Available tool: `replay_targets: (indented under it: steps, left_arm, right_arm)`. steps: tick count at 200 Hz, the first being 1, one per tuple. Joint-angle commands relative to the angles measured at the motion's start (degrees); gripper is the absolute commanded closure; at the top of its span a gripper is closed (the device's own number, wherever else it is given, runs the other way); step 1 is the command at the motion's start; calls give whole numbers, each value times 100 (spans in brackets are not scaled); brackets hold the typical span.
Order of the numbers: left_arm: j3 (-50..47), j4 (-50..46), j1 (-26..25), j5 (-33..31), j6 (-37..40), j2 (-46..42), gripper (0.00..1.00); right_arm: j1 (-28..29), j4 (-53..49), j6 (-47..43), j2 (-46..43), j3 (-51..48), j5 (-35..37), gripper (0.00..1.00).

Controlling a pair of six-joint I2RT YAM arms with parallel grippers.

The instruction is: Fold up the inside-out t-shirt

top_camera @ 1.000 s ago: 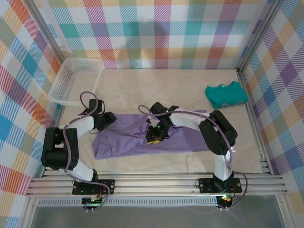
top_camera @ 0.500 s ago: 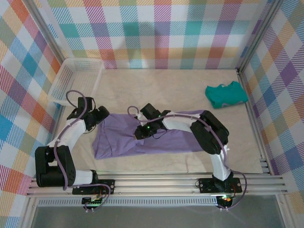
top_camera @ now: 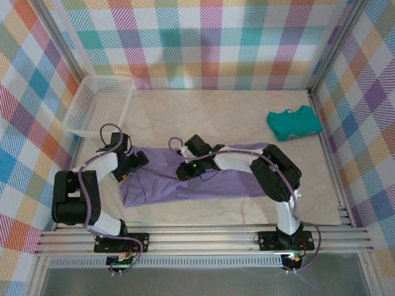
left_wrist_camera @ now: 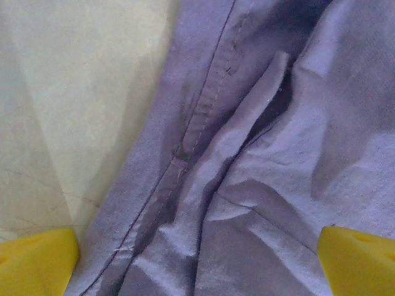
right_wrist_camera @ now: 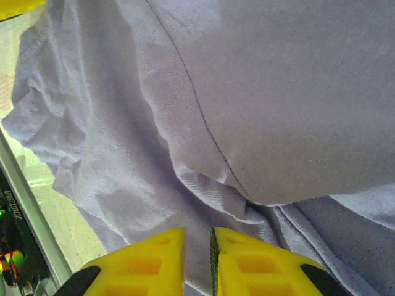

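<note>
Lavender t-shirt [top_camera: 157,185]: left fingers [left_wrist_camera: 37,262] spread wide above it, right fingers [right_wrist_camera: 259,265] slightly apart above its fabric.

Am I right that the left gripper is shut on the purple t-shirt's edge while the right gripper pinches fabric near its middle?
Not quite: the left gripper is open, not shut. The left wrist view shows its yellow fingertips spread wide over the purple t-shirt, gripping nothing. The right gripper is slightly open over the fabric near its middle, not pinching it.

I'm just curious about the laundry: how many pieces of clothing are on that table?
2. A large purple t-shirt lies spread across the near middle of the table; a smaller teal garment sits at the far right. Anything beneath the shirt would be hidden.
</note>
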Motion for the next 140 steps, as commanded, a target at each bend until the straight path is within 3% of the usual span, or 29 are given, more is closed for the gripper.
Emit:
replay_targets:
  steps: [1,44,113,140]
  left_arm:
    - [74,-76,-77,-80,128,57,0]
    - [69,-37,-89,-297,185,264,0]
    - [-200,624,-609,1193,388,366,1]
    - [-232,770,-801,1452,430,304,5]
  right_arm:
    - [30,109,-83,-154,-166,-43,82]
    - [-3,3,-147,-260,-167,-36,82]
    - [-50,1,-83,-238,-233,-43,82]
    - [-84,-22,-117,-247,-247,-24,82]
